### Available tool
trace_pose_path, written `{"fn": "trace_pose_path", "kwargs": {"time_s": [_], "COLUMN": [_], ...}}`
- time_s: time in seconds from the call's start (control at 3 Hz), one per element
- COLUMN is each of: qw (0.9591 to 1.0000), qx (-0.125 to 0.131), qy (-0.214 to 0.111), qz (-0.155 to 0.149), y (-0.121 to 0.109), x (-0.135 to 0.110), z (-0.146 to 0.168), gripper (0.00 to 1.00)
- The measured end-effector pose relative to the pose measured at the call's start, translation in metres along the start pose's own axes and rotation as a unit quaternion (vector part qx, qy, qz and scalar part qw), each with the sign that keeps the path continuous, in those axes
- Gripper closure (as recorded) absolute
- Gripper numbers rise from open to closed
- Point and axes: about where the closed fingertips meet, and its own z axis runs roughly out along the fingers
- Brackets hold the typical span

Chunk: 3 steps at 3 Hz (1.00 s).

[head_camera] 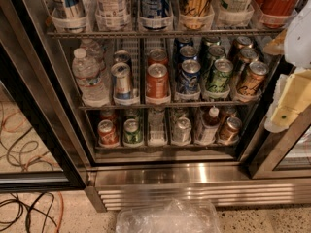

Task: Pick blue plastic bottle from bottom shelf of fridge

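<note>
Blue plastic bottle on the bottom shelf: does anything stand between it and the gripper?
Nothing visible blocks its front. The blue plastic bottle stands at the front of its lane on the bottom shelf. The gripper hangs at the right, higher up; a brown can stands beside the bottle on that side.

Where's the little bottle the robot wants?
The gripper hangs by the fridge's right side. On its bottom shelf, second lane from the right, stands the bottle. There, only it has a white cap; its neighbours are cans.
</note>
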Motion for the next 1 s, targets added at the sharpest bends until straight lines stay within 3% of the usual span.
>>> {"fn": "trace_pose_path", "kwargs": {"time_s": [0.33, 0.67, 1.0], "qw": [1.0000, 0.9998, 0.9984], "qx": [0.000, 0.018, 0.042], "qy": [0.000, -0.009, -0.037], "qz": [0.000, -0.001, -0.012], "y": [0.000, 0.003, 0.025], "x": [0.000, 0.000, 0.000], "z": [0.000, 0.002, 0.015], "gripper": [0.00, 0.00, 0.00]}}
